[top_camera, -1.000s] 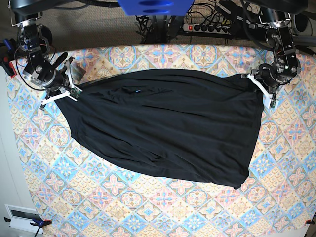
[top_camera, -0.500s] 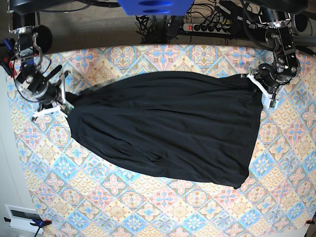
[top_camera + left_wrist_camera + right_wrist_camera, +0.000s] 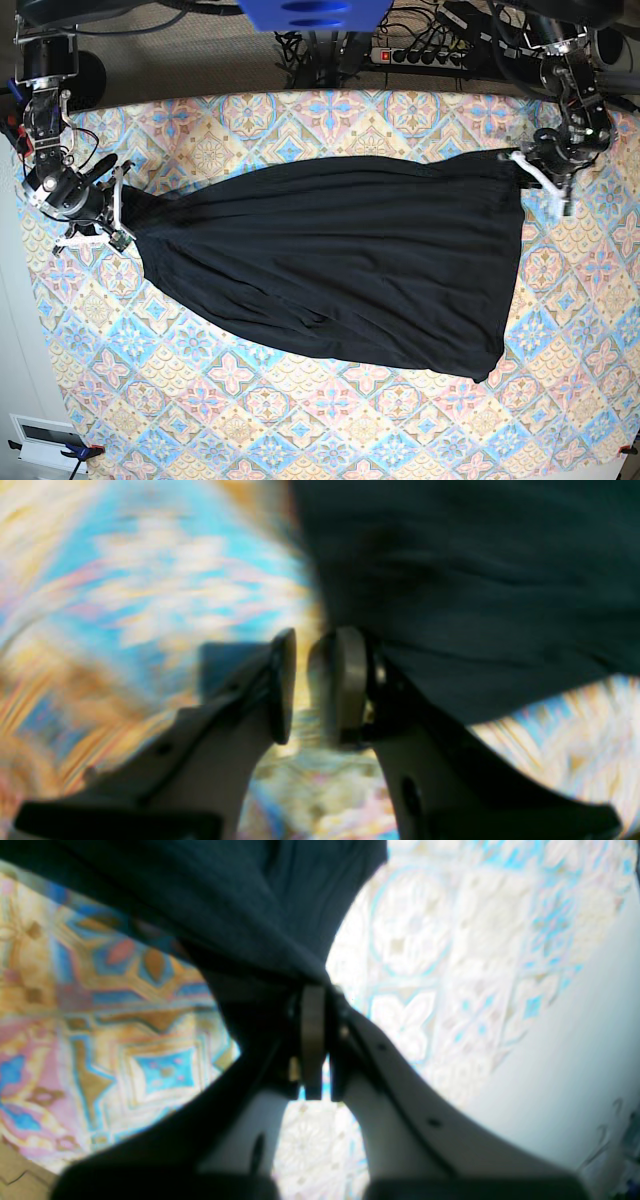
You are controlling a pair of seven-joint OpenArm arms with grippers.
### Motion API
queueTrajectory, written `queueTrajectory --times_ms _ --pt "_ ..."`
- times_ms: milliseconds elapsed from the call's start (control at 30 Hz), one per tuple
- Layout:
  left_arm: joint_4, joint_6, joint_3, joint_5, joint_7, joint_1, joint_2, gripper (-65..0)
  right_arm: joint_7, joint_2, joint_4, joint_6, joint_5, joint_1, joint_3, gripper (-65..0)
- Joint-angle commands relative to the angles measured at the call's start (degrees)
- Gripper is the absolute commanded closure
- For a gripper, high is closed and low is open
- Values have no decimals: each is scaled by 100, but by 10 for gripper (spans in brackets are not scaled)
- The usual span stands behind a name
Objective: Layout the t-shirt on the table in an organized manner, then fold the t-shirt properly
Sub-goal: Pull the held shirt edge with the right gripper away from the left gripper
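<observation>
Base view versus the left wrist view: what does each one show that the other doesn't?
Only the base view shows the whole t-shirt stretched across the table, the right gripper pinching its end, and the power strip behind. Only the left wrist view shows the left gripper up close: jaws slightly apart, nothing visibly between them, patterned cloth showing through the gap. Both show black fabric lying beside that gripper.
</observation>
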Motion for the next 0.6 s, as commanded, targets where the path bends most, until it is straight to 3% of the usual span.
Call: queueTrajectory --times_ms 0,333,433,567 --pt "76 3 -177 -29 -51 -27 -79 -123 50 129 66 -61 -10 77 54 0" --pt "401 -33 -168 -29 -43 386 -88 -124 68 129 567 -61 -10 42 -605 0" --pt "902 -33 324 -29 -69 764 -97 -124 86 120 567 -61 -10 33 -649 0" --pt "1017 -33 456 -38 -43 870 -71 -132 68 33 585 -61 -19 33 -755 0"
